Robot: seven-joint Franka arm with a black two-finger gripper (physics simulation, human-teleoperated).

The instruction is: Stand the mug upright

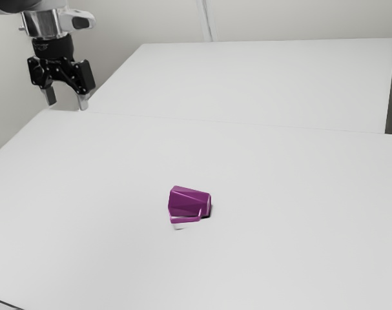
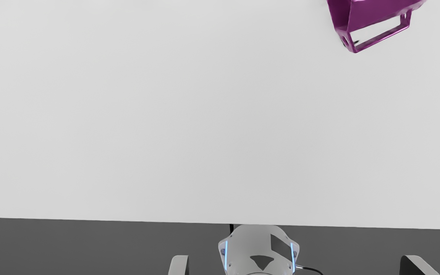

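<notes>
At the exterior view's left, my pincer [image 1: 67, 106] hangs with its two fingers spread wide apart and nothing between them. Well apart from it, further toward the exterior view's right, the purple mug [image 1: 190, 202] lies on its side on the white table [image 1: 86, 258]. Its wider end points to the exterior view's left and its narrower end to the right, with the handle [image 1: 185, 220] on the side facing that camera. Behind the table a second white surface [image 1: 260, 84] reaches off to the exterior view's right. My wrist view gives me dark grey floor [image 2: 90, 246] past the table's edge, then a pale rounded base [image 2: 258, 248] with blue light strips, and a black cable [image 2: 311, 269] beside it.
</notes>
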